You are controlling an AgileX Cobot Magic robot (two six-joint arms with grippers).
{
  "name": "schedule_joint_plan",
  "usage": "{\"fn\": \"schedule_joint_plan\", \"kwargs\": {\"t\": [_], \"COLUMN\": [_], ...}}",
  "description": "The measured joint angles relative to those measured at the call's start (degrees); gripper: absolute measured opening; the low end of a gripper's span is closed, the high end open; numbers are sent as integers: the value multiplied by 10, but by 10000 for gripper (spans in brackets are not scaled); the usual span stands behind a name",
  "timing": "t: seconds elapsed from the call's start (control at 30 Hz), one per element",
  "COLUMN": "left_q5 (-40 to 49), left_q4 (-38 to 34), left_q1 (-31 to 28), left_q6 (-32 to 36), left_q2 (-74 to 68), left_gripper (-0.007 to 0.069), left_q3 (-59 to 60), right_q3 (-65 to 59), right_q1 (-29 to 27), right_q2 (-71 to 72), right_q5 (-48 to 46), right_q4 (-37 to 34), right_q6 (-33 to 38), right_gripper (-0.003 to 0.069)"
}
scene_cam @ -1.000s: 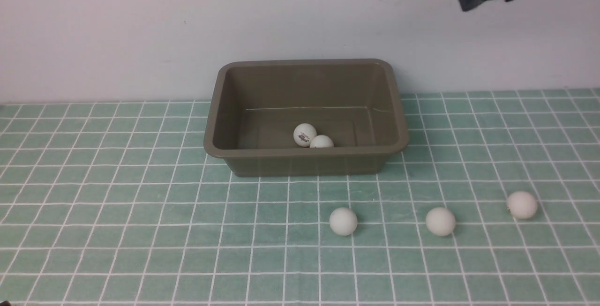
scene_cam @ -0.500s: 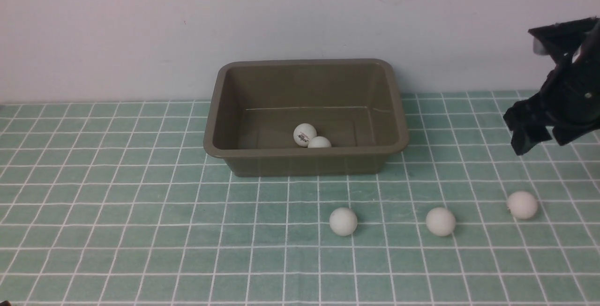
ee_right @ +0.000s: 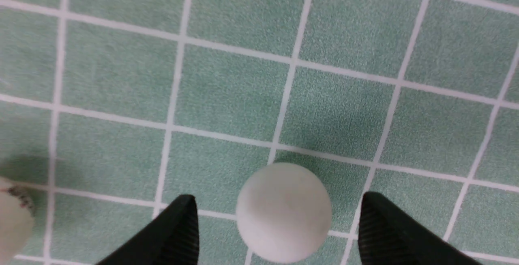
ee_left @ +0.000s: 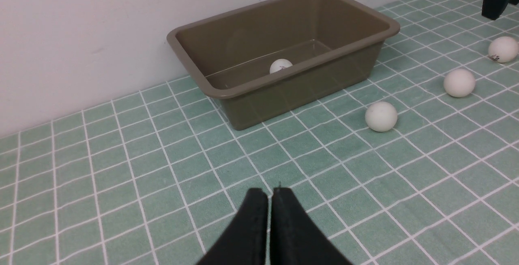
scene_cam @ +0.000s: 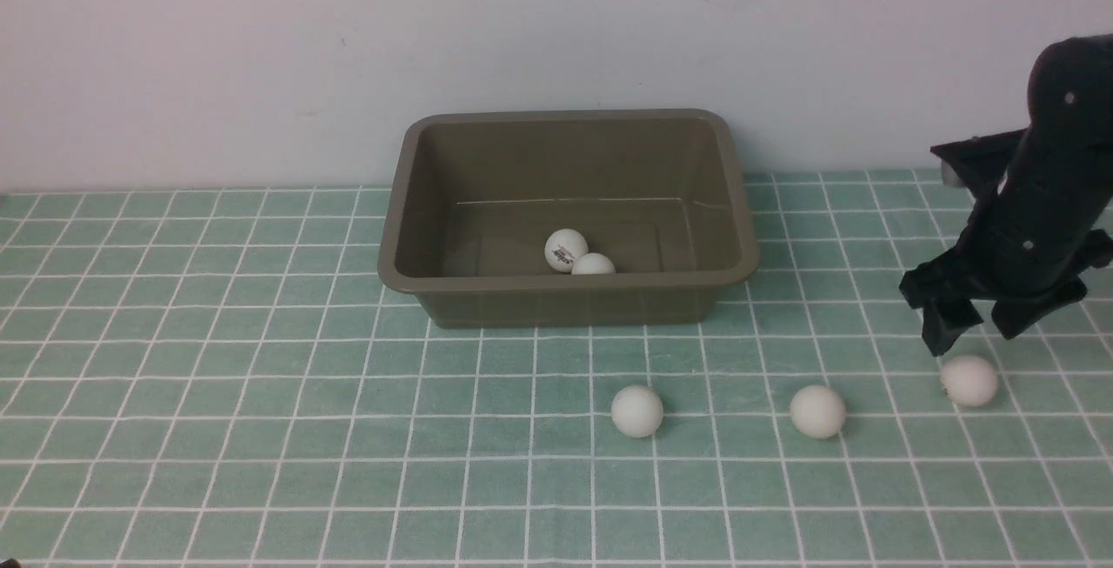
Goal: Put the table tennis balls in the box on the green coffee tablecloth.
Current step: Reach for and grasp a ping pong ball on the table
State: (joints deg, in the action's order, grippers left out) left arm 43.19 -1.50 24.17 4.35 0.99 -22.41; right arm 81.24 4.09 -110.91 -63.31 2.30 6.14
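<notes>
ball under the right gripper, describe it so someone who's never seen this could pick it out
Find the olive-brown box by the wall on the green checked tablecloth; three white balls lie in a row in front of it and off to its right. It is the rightmost ball, the only one with the open right gripper just above it.

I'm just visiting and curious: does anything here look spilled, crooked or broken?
Nothing stands out. The box sits upright and undamaged with two table tennis balls inside; three more lie apart on the flat green tablecloth, not yet collected.
</notes>
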Motion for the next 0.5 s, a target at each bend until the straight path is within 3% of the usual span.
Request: {"fn": "schedule_joint_plan", "kwargs": {"t": [0.5], "left_q5": [0], "left_q4": [0], "left_q1": [0], "left_q6": [0], "left_q2": [0], "left_gripper": [-4], "left_q3": [0], "right_q3": [0], "right_q1": [0], "right_q2": [-35], "right_q5": [1], "right_q4": [12], "right_q6": [-3], "right_gripper": [480]}}
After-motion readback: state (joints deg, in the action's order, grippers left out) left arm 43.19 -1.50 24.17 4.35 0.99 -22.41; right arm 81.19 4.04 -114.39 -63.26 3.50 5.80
